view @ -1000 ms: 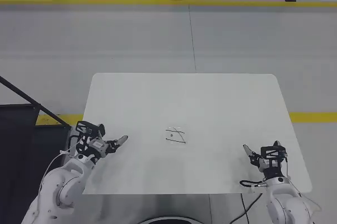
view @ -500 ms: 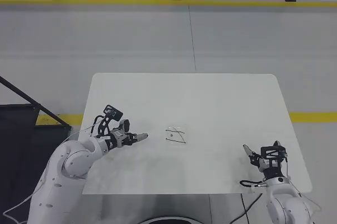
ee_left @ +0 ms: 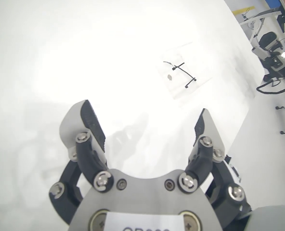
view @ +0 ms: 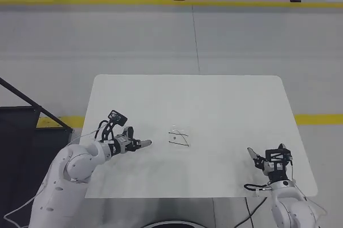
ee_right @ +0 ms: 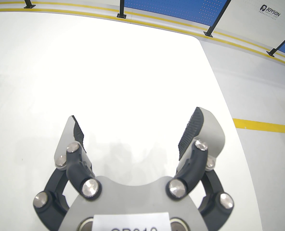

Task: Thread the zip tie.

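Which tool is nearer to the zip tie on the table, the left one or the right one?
Left. The left tool hovers high above the table, still short of the zip tie, open, pointed at it, not touching. The right tool is far off on the other side, near the table edge.

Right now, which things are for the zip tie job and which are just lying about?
For the job: black zip tie; open left gripper; open right gripper.
Just lying about: small tan scrap beside the tie; clear sheet under both; white table.
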